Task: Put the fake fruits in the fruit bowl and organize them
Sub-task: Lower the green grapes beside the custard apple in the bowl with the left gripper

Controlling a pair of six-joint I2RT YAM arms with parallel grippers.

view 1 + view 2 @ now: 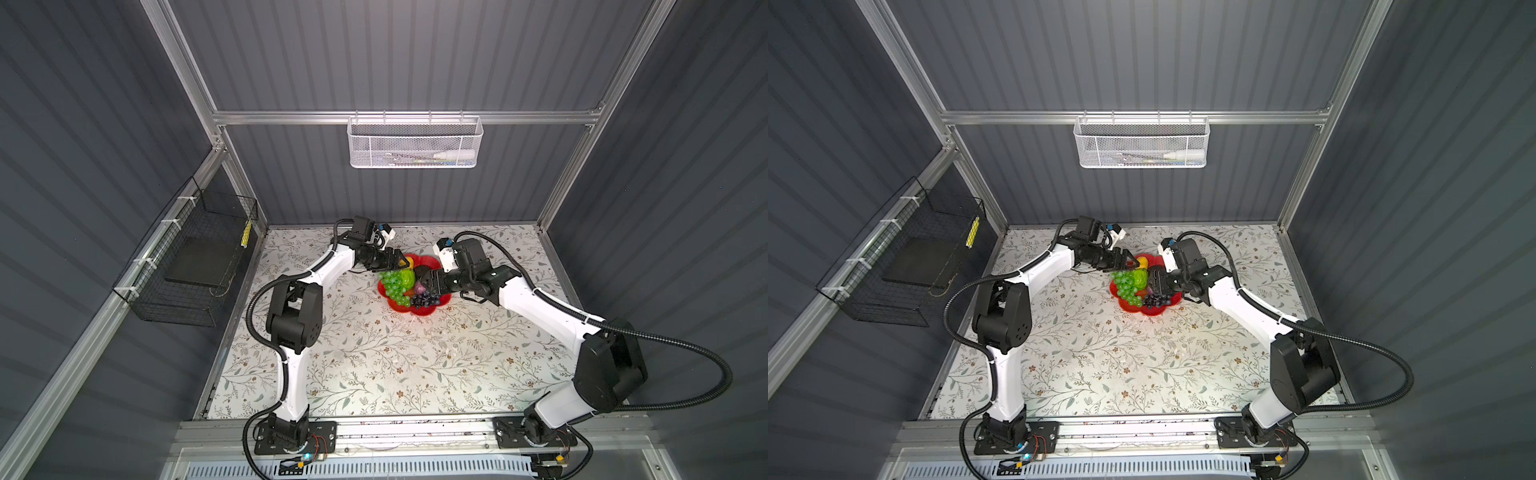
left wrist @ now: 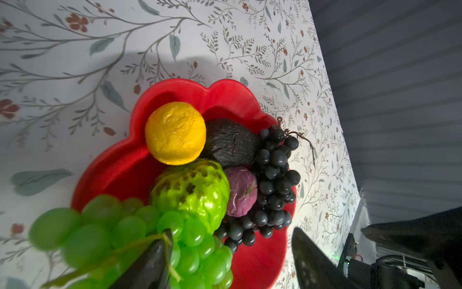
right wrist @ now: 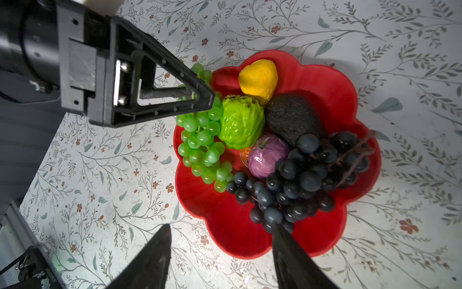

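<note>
The red flower-shaped fruit bowl (image 1: 417,311) (image 1: 1144,312) (image 3: 232,225) sits toward the back of the table and holds all the fake fruits. These are a green grape bunch (image 3: 203,147) (image 2: 125,232), a bright green bumpy fruit (image 3: 241,122), a yellow pear (image 3: 258,78), a black avocado (image 3: 292,117), a small purple fruit (image 3: 266,155) and a dark grape bunch (image 3: 305,175). My left gripper (image 2: 232,234) (image 1: 397,262) is open just over the green grapes, whose stem lies against one fingertip (image 2: 167,237). My right gripper (image 3: 220,226) (image 1: 430,281) is open, hovering well above the bowl and the dark grapes.
A white mesh basket (image 1: 414,143) hangs on the back wall. A black wire basket (image 1: 191,257) hangs on the left wall. The floral tabletop (image 1: 374,365) stretches from the bowl to the front rail, with both arm bases at the front.
</note>
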